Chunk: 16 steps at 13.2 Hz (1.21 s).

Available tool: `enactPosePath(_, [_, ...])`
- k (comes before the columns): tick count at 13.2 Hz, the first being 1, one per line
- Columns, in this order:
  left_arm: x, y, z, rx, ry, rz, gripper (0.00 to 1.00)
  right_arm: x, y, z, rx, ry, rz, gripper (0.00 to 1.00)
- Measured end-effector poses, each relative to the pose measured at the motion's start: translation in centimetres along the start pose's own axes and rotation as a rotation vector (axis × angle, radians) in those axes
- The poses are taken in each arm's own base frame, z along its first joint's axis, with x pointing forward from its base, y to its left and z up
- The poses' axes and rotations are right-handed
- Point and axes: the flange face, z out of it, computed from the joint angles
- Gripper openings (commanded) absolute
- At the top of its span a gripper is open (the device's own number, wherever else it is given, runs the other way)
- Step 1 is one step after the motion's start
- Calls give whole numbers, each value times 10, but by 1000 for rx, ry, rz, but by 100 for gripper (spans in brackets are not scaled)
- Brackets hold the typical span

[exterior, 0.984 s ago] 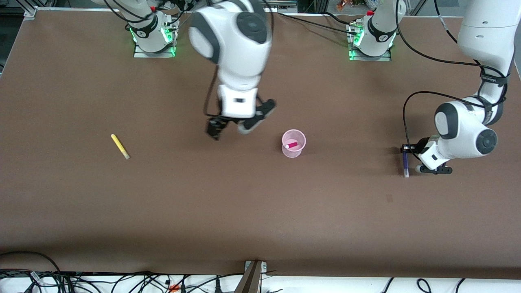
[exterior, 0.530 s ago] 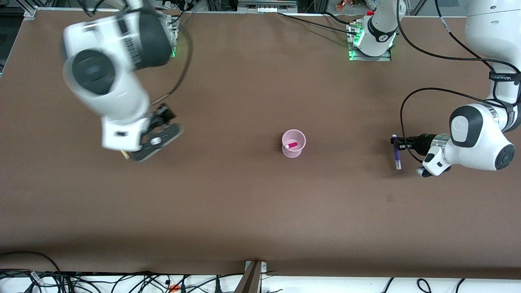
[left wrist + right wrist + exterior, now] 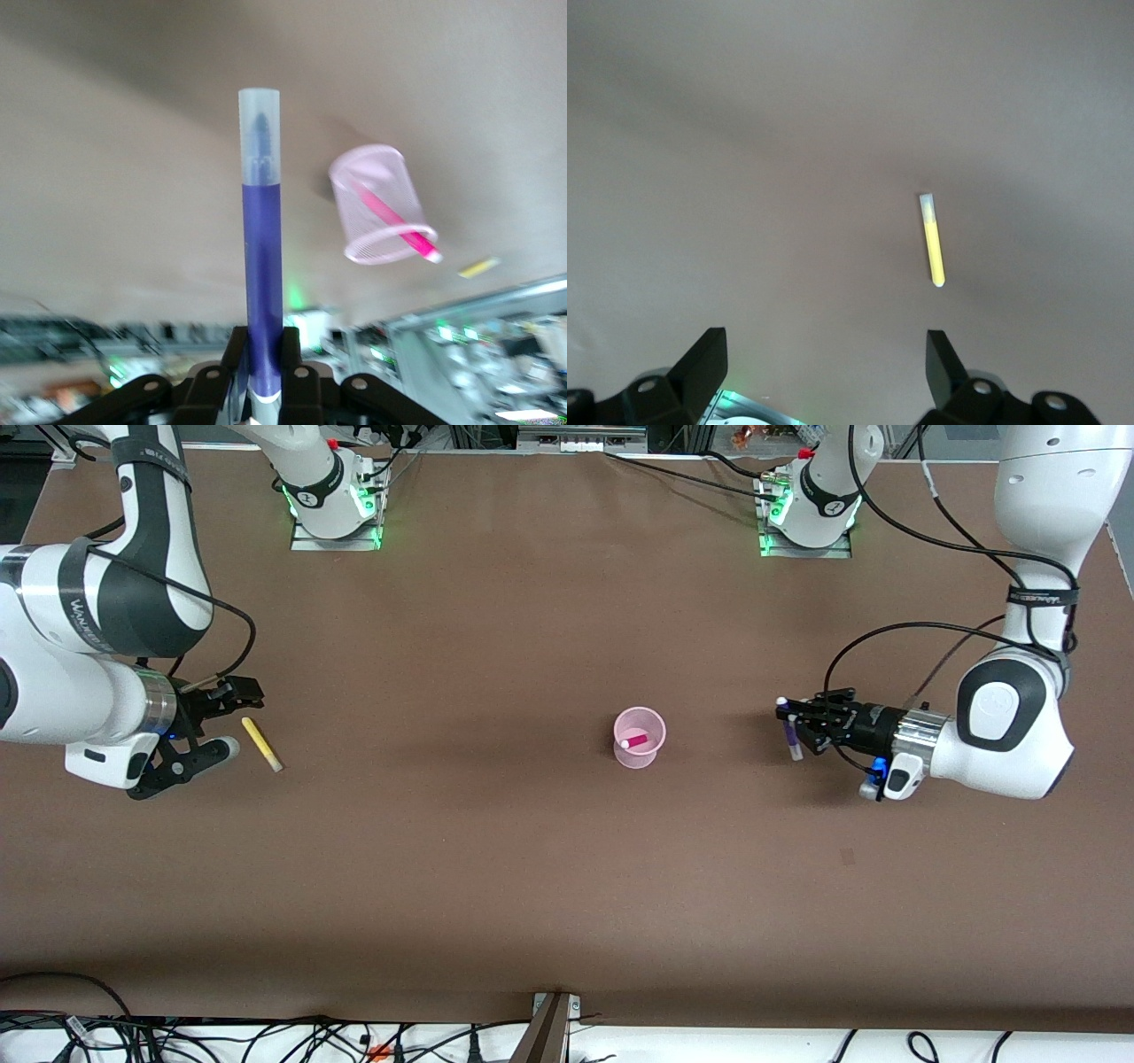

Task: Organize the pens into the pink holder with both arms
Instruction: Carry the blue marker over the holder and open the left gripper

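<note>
Carrying the purple pen [image 3: 788,737] clenched in my left gripper [image 3: 791,722]; right gripper [image 3: 232,717] spread beside the yellow pen [image 3: 261,743]: light, stiff, slippery, so grip mid-barrel.

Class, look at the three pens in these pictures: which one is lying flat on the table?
The yellow pen, beside the open right pincer. The magenta pen leans inside the pink holder, and the purple pen is held in the left pincer.
</note>
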Motion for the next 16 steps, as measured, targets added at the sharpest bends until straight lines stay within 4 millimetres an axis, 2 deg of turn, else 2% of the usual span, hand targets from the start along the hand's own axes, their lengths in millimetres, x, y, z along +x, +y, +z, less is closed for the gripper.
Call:
enactPosePath(4, [-34,41,45,-72,-144,-121,0,-31,-4,-42,9,53,93,99])
enactPosePath(6, [-48,57,62,-91,-172,-109,0,-38,-4,-47,18,62,120,99])
enactPosePath(9, [-64,78,83,-158,-220,-115,0,-35,-6,-42,65,66,141,99])
enactPosePath(11, [-63,81,98,-213,-269,-155,0,-37,-5,-46,49,72,160,99])
enactPosePath(14, [-47,71,115,-256,-295,-220,0,-51,-2,-49,1,108,197,99])
enactPosePath(16, [-43,70,143,-276,-289,-261,0,-64,-3,-45,-3,129,242,99])
